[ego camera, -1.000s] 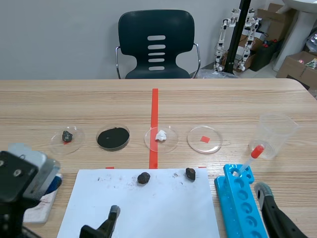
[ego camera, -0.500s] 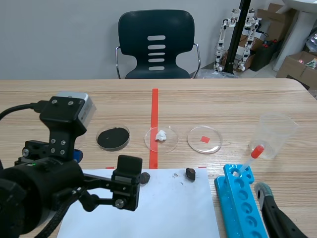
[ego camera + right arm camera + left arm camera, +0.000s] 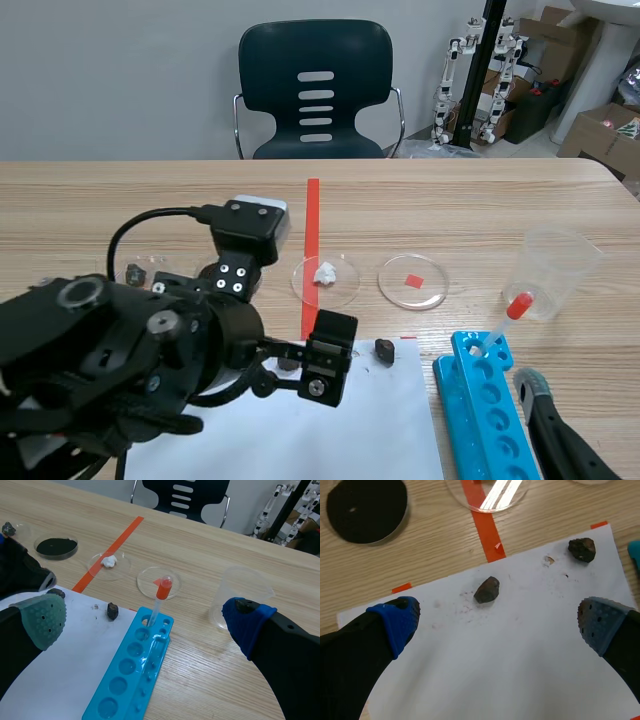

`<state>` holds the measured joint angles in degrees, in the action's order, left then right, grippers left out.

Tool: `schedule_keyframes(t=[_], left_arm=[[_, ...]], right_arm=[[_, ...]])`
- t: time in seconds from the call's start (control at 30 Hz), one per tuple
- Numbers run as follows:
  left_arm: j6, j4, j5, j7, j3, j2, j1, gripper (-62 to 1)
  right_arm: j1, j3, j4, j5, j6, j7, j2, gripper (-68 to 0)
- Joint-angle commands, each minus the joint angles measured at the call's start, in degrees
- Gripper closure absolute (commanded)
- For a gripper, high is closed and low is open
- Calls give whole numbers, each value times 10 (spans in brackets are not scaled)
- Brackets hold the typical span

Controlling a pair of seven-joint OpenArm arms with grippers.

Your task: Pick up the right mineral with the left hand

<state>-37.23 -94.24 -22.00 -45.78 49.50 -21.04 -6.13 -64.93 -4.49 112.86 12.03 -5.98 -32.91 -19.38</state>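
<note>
The left gripper (image 3: 497,627) is held over the white sheet (image 3: 520,670), its fingers spread wide with nothing between them. Just ahead, at twelve o'clock, the left mineral (image 3: 487,589) is seen. The right mineral (image 3: 582,549), the one wanted, lies farther off at about two o'clock, near the sheet's far corner, untouched. No grasp has been made: a shift toward two o'clock, a descent, a closing and a lift are judged outstanding. The right gripper (image 3: 145,622) is likewise held wide and empty.
</note>
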Motion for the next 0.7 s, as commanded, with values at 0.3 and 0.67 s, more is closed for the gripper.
schedule_keyframes(t=[0.3,0.67], left_arm=[[-10,109,1,-12,95,96,-112,-623],[27,241,6,1,144,180,-174,-623]], right_arm=[[3,-4,8,6,2,-8,0,-679],[3,-4,8,6,2,-9,0,-679]])
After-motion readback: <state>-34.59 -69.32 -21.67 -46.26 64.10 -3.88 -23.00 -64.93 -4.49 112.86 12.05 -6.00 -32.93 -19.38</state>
